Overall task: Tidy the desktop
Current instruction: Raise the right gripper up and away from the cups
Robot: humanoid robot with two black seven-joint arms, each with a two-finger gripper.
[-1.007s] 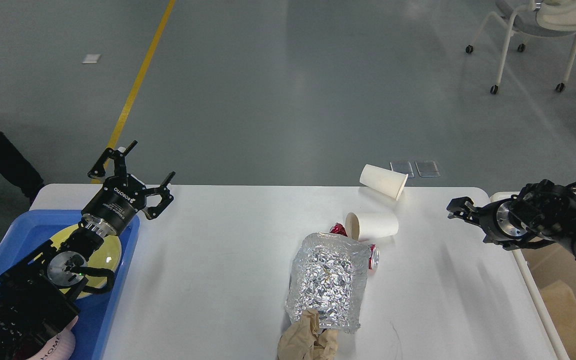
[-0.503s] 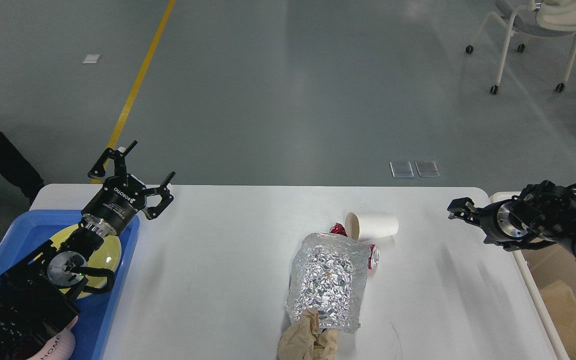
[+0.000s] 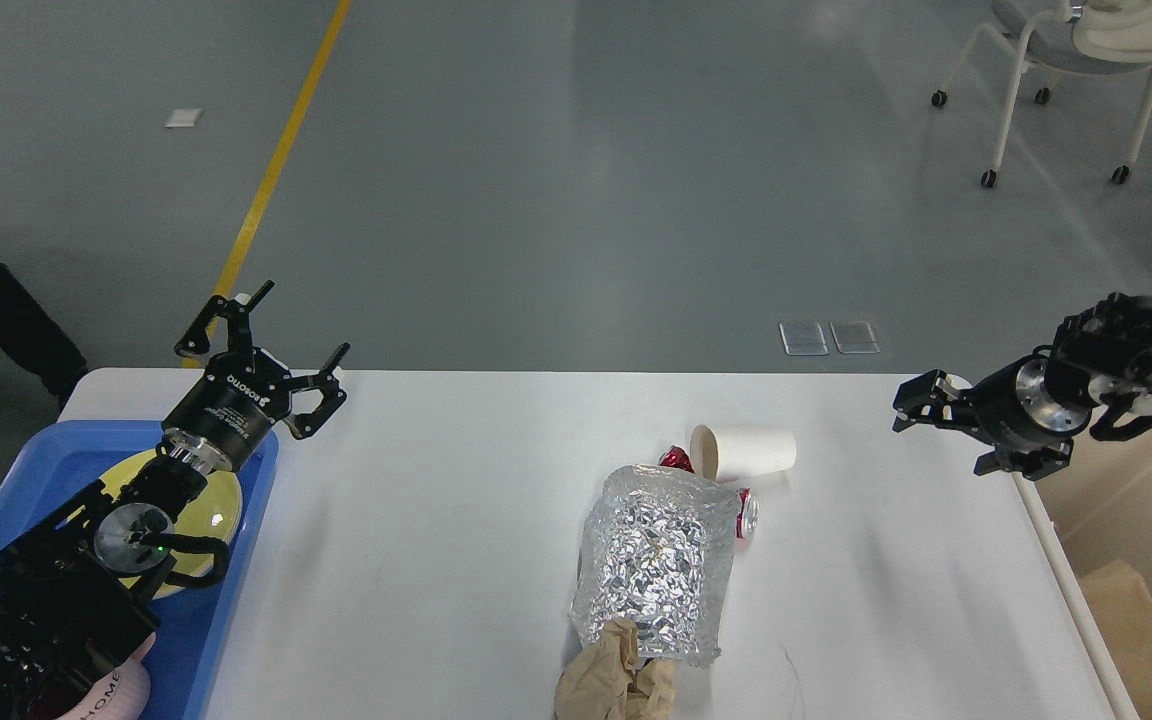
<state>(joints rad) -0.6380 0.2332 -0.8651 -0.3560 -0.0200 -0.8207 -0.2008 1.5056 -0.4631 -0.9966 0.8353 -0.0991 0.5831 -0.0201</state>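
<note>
The white desktop carries a white paper cup lying on its side, a crumpled silver foil sheet, a red can partly under the foil, a small red scrap beside the cup, and crumpled brown paper at the front edge. My left gripper is open and empty above the table's far left corner. My right gripper hovers over the table's far right corner, well right of the cup. It is dark, but I can tell its fingers apart.
A blue tray at the left holds a yellow plate under my left arm. A beige bin stands off the table's right edge. A wheeled chair stands far back right. A pink item lies at the bottom left.
A second white cup at the table's far edge one second ago is gone from view. My right arm has lifted and swung slightly right. The left arm has not moved.
</note>
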